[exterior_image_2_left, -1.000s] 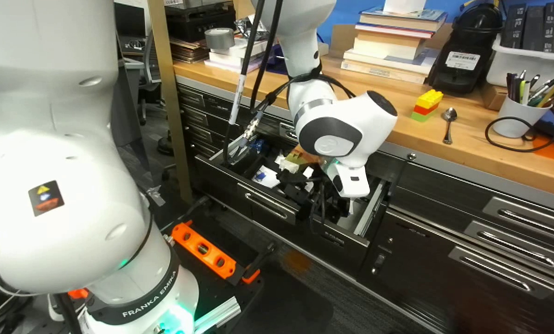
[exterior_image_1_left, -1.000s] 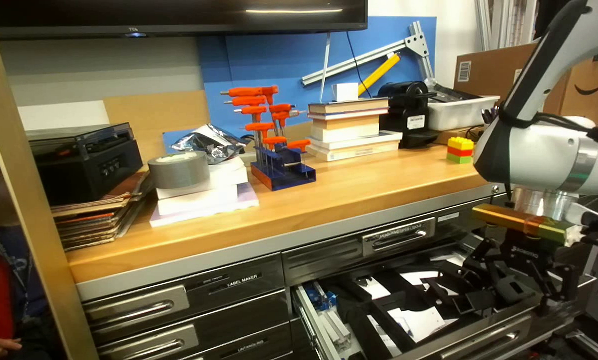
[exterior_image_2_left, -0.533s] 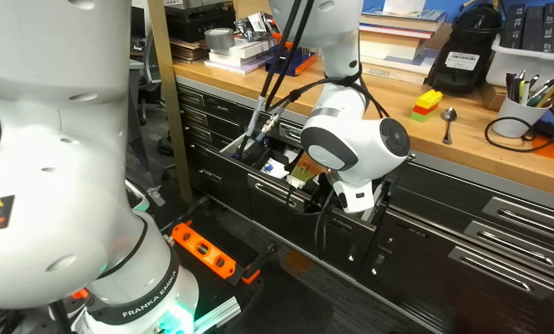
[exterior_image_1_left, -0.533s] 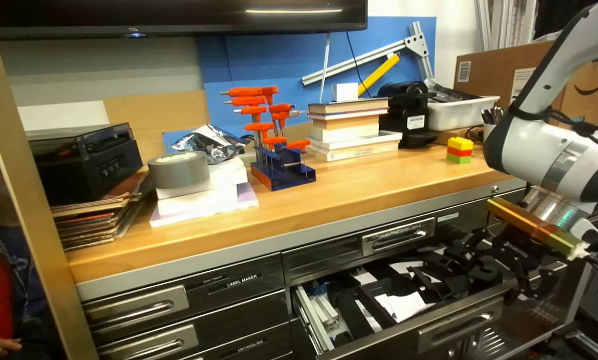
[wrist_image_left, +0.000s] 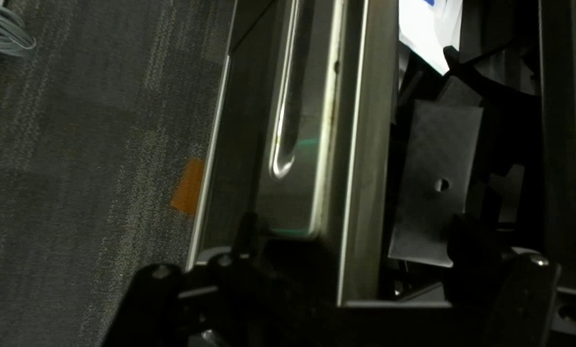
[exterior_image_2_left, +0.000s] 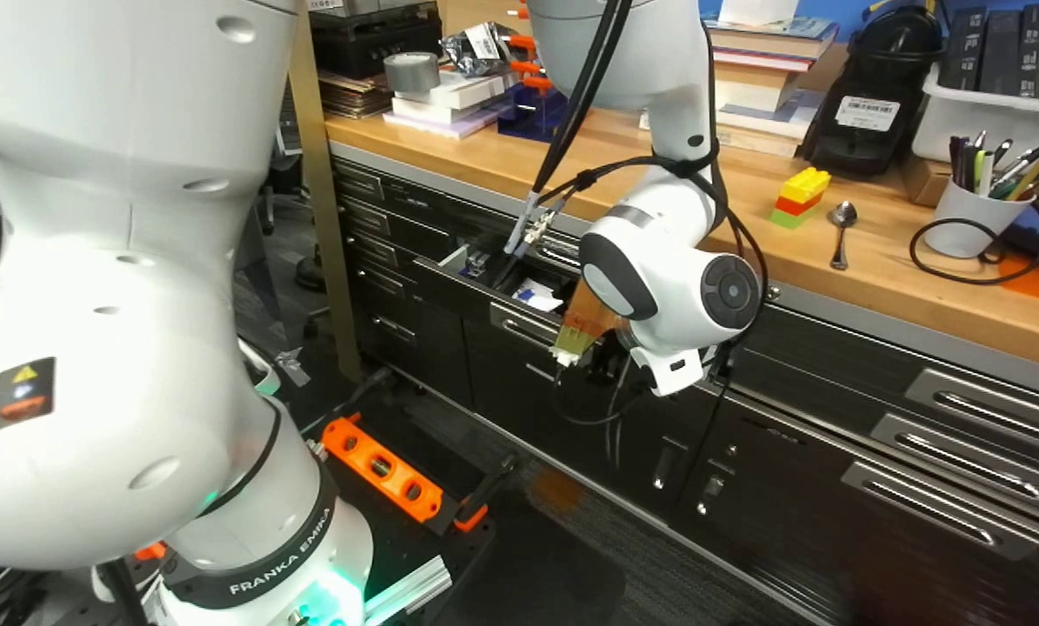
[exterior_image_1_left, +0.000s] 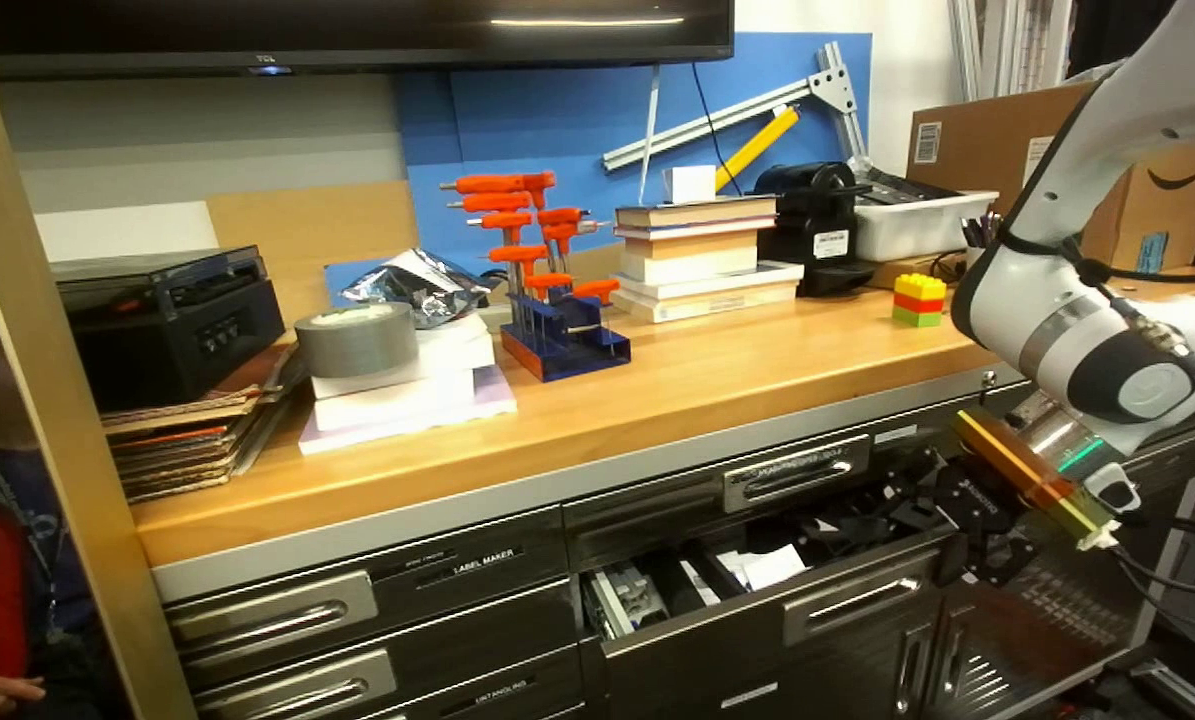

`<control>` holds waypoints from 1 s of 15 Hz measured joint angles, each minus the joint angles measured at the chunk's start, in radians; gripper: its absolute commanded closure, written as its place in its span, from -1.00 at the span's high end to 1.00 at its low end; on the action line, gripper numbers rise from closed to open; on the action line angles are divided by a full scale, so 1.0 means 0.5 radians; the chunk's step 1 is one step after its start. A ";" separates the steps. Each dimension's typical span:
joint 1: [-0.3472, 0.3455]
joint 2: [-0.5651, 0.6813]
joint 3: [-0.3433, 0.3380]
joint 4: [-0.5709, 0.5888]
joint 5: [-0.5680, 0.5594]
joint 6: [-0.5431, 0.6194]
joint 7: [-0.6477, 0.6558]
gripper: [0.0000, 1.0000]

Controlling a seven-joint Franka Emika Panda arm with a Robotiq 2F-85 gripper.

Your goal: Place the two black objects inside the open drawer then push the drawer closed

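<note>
We find the claw (exterior_image_1_left: 942,535) at the front of the drawer (exterior_image_1_left: 697,670), its jaws spread well apart — one stands outside the front wall, the other over the inside, with the wall's top edge between them. Whether either jaw touches the metal, we cannot tell. The drawer juts partway out beneath the worktop (exterior_image_1_left: 757,342), and its long handle (exterior_image_1_left: 857,605) ends just beside the claw. Inside we see a white sheet (exterior_image_1_left: 772,567), a grey plate (wrist_image_left: 437,159) with a hole, nearer the claw than the sheet, and dark clutter (wrist_image_left: 500,89) — whether the two black blocks are among it, we cannot make out.
</note>
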 measured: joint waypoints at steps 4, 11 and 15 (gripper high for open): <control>0.174 -0.060 -0.142 -0.015 0.280 0.000 -0.298 1.00; 0.387 -0.462 -0.366 -0.308 0.507 0.171 -0.463 1.00; 0.496 -0.583 -0.390 -0.511 0.307 0.518 -0.130 1.00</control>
